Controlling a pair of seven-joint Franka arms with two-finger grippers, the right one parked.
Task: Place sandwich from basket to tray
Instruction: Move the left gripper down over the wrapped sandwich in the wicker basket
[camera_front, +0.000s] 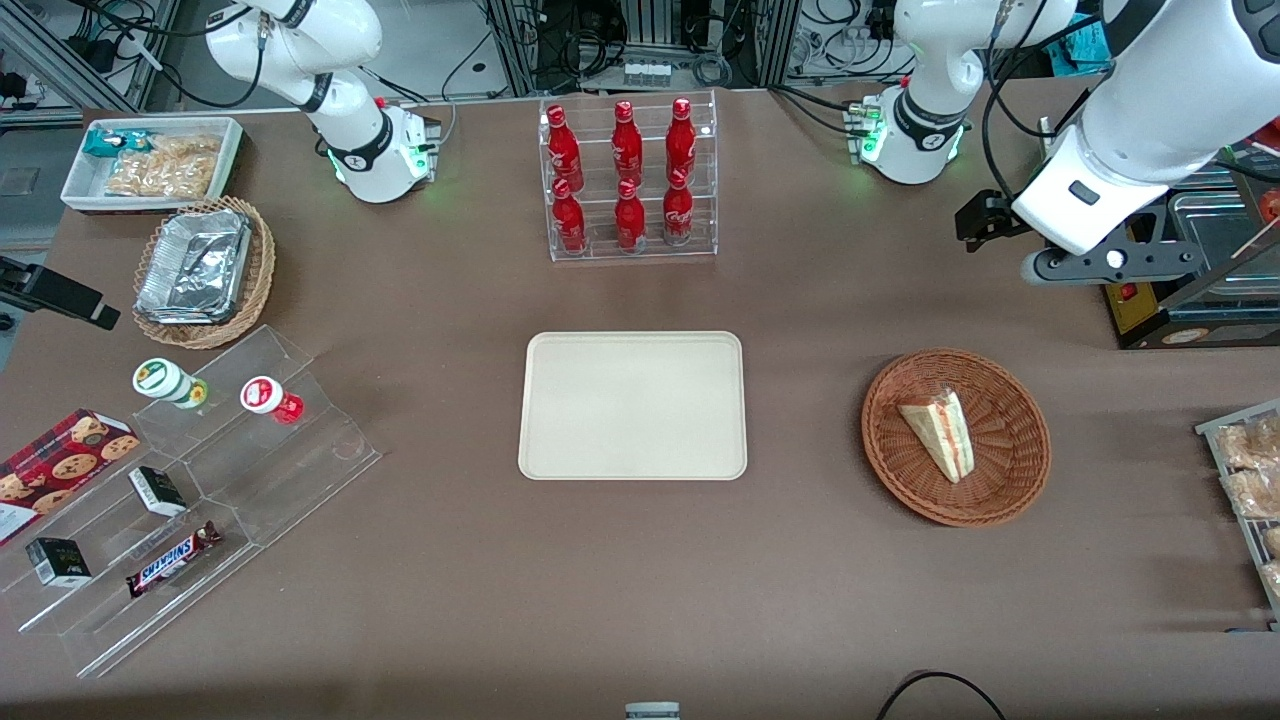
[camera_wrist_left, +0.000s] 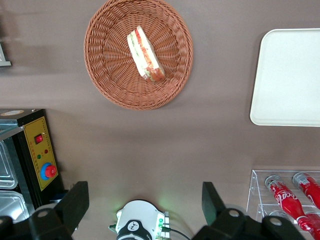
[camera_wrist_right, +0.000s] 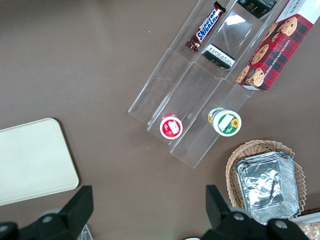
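- The wrapped triangular white-bread sandwich (camera_front: 941, 434) lies in the round brown wicker basket (camera_front: 1010, 490).
- The flat beige rectangular tray (camera_front: 632, 405) sits apart, bare.
- The black two-finger gripper (camera_wrist_left: 145, 204) hangs released, fingers spread wide, high above the table and farther from the front camera than the basket.

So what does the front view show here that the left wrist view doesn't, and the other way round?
Of the two, only the front view shows the foil containers in the lighter wicker basket, the white bin of snacks, the cookie box and the Snickers bar on the clear stepped stand.

Both views show the left arm's claw with its fingers spread wide, high above bare table.

Both show the sandwich lying in the basket, the tray with nothing on it, the red bottles and the yellow control box.
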